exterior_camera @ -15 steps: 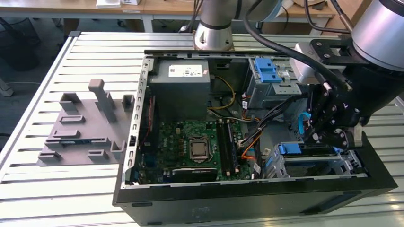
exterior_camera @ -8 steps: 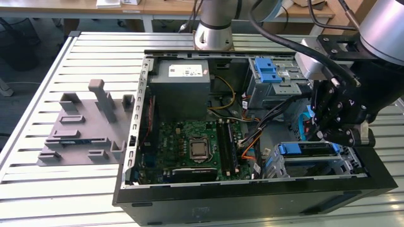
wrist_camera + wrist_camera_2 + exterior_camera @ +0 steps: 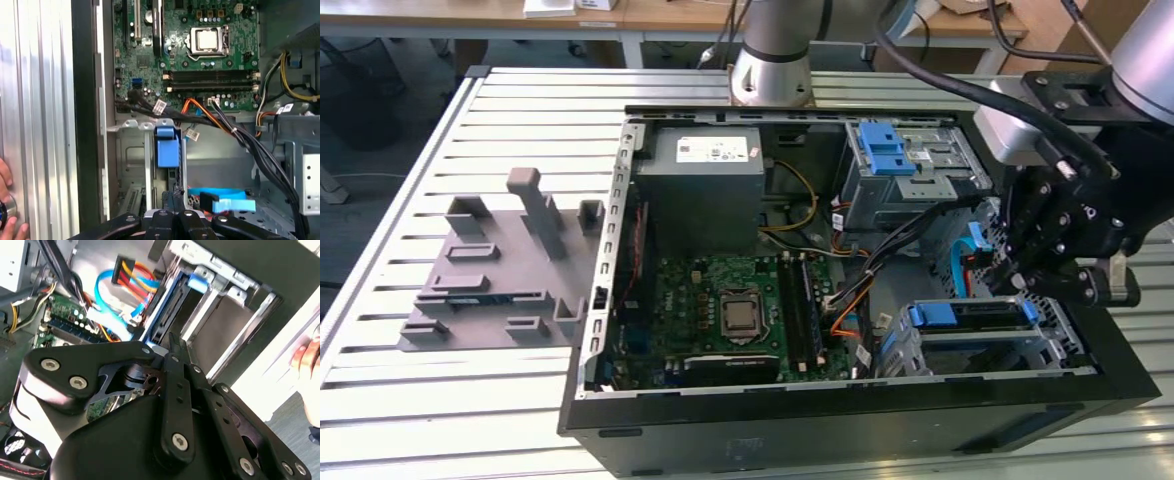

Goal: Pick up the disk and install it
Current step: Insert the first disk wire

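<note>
Open computer case (image 3: pixel 854 420) on a slatted metal table (image 3: pixel 400 400) (desks behind); fingers' (image 3: pixel 176 347) state: cannot tell.

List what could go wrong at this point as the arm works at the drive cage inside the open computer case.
1. The blue cable lies right beside the gripper and could snag.
2. The disk sits edge-on at the drive cage; if slightly tilted, it may jam on the metal rails.
3. A person's hand is close to the case and could be struck.

Hand (image 3: pixel 1051 262) above drive bay (image 3: pixel 987 335) in open PC case (image 3: pixel 854 420), ext view's right
</note>
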You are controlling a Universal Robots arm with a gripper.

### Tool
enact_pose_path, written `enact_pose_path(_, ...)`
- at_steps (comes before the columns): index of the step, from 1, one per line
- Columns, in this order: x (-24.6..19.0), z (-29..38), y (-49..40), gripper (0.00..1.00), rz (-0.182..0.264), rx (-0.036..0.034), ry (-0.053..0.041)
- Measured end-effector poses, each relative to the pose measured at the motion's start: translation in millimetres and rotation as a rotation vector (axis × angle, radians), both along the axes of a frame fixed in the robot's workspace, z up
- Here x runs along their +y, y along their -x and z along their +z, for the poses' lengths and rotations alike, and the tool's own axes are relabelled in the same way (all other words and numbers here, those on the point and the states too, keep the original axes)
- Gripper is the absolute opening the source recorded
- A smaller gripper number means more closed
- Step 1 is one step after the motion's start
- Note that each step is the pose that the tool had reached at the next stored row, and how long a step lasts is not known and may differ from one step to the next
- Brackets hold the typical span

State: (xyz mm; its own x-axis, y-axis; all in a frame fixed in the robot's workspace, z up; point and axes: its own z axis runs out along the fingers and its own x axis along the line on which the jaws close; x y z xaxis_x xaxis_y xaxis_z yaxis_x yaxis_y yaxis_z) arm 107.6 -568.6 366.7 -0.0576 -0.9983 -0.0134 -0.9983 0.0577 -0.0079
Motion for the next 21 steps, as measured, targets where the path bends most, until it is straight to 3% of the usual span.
enact_pose_path(4, 2.1, -0.1, -7.7, 0.11, 0.0, 0.0, 0.0)
enact_pose_path(10, 9.4, -0.1, -11.4, 0.11, 0.005, -0.0001, 0.0)
enact_pose_path(16, 10.6, -0.6, -11.6, 0.11, 0.055, -0.0015, -0.0002)
enact_pose_path(21, 18.7, -1.6, -11.6, 0.11, 0.059, -0.0047, -0.0003)
